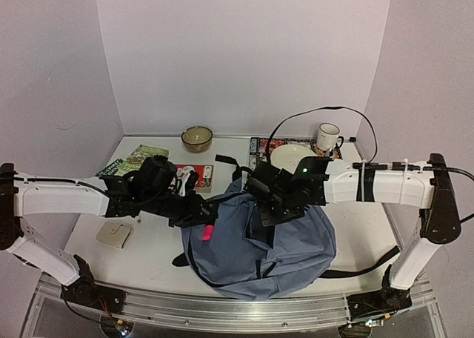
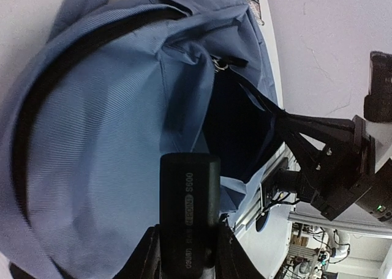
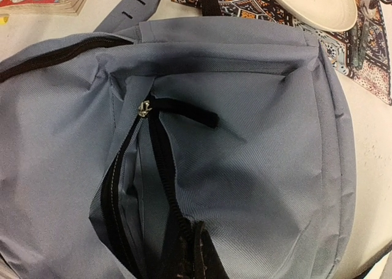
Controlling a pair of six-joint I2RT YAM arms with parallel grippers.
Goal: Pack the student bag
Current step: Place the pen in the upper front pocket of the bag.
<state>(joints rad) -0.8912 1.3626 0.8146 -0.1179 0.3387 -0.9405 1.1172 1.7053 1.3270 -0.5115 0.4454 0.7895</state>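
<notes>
Top view, progress: The large soft blue-grey fabric backpack (image 1: pixel 292 253) lies on the white tabletop (image 1: pixel 152 256), near the front edge between the two arms, with its zip open. Packing looks under way rather than finished: a red-covered book (image 1: pixel 195 176), green printed packets (image 1: pixel 138 158) and a flat beige square (image 1: pixel 113 235) lie outside it.
Top view, arms: Both arms reach inward and low. The left claw (image 1: pixel 198 213) is at the backpack's left rim and the right claw (image 1: pixel 270 208) is over its upper part.
Left wrist view, claw: It is clenched on a black rectangular block with pale lettering (image 2: pixel 190 199), which is aimed at the dark mouth of the backpack. The block is outside the opening, not yet in.
Left wrist view, other arm: The right claw meets the far lip of the opening and appears to be holding it up.
Right wrist view, claw: It is closed tight on the black zip edge at the bottom of the view, and the slit gapes beside it.
Left to do: Probably put the block inside, then the loose things, then zip up.
</notes>
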